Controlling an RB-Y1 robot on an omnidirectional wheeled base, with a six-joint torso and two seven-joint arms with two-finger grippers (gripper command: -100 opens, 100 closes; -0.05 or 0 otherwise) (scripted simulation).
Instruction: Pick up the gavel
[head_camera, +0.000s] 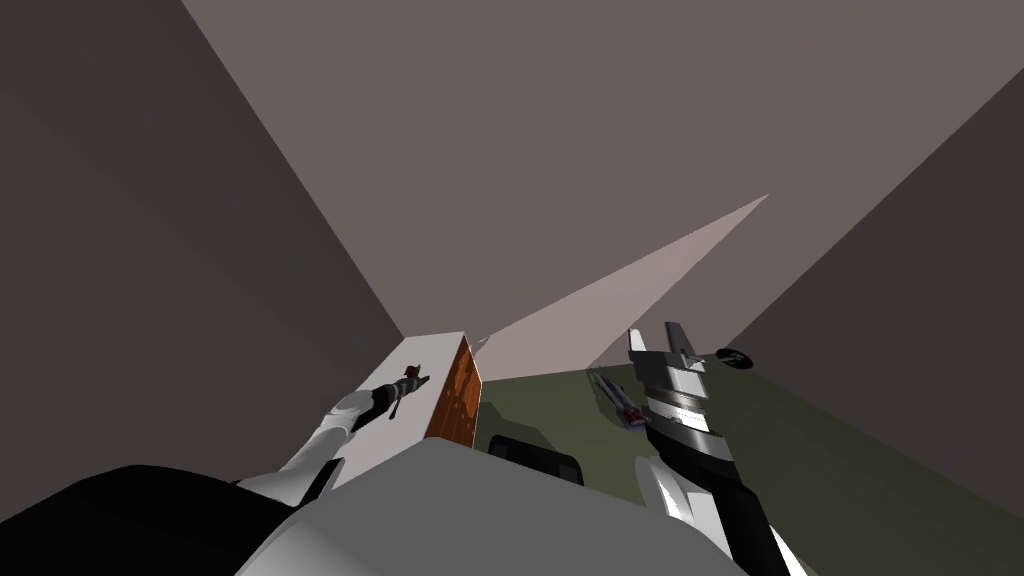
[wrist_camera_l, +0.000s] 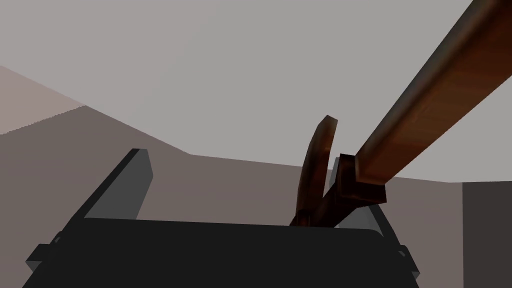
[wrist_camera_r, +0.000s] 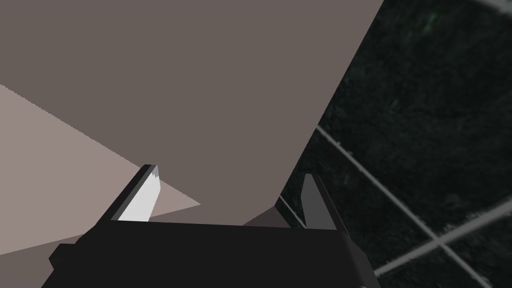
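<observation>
Brown wood fills the space beside my left gripper (wrist_camera_l: 245, 165): the gavel (wrist_camera_l: 430, 100) has its long handle slanting up and back towards me, with its thick end low against 1 of my 2 fingers (wrist_camera_l: 125, 185), the one on the far side from the point just given. Those fingers stand wide apart and the gavel touches just that 1, so I am not clamping it between both. A curved brown piece rises next to the handle, close to the same finger. From the head camera, my left gripper (head_camera: 400, 388) and the gavel (head_camera: 412, 381) sit over the white top of the cabinet (head_camera: 425, 355), near the edge above its brown wooden side; I cannot tell whether the gavel rests on that top. My right gripper (head_camera: 655, 335) is raised well apart from the cabinet, out past its wooden side, fingers spread with nothing between them. Between it and the cabinet, a small red and grey object (head_camera: 625, 405) lies on the green floor (head_camera: 850, 470).
</observation>
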